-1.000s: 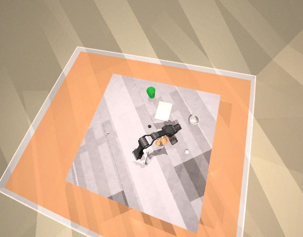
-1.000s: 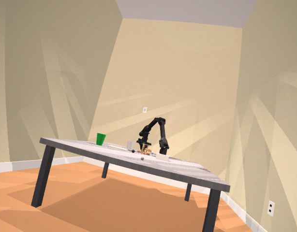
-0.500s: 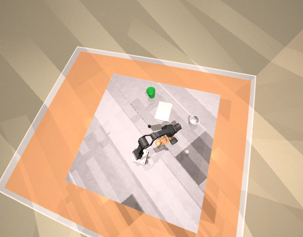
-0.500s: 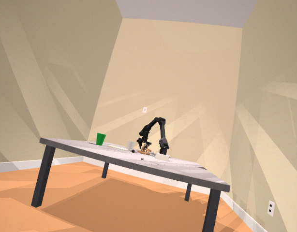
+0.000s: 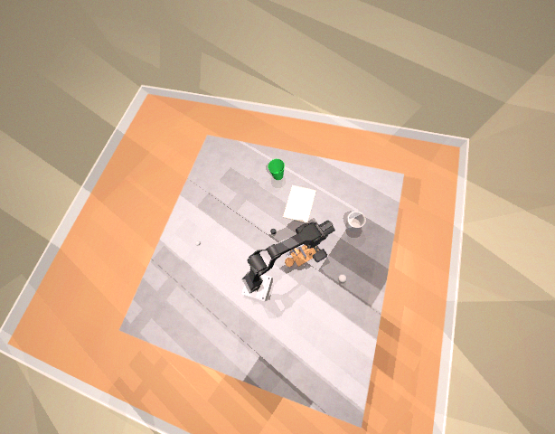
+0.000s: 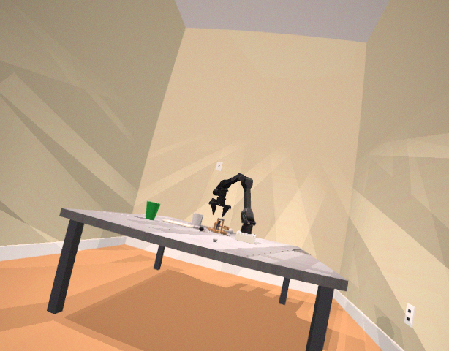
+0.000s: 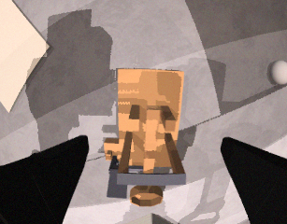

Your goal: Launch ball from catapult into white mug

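- The gripper (image 7: 152, 168) is hanging spread wide over the orange wooden catapult (image 7: 149, 126), pinching nothing.
- Its dark fingers are cutting off the lower corners of the wrist view.
- A pale ball (image 7: 280, 71) is resting on the table (image 6: 254, 260), well apart from the catapult.
- The white mug (image 5: 354, 219) is standing upright nearby.

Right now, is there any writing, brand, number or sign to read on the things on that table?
None: the white sheet, green cup, white mug and wooden catapult show no lettering.
Nothing reads on the black fingers either.
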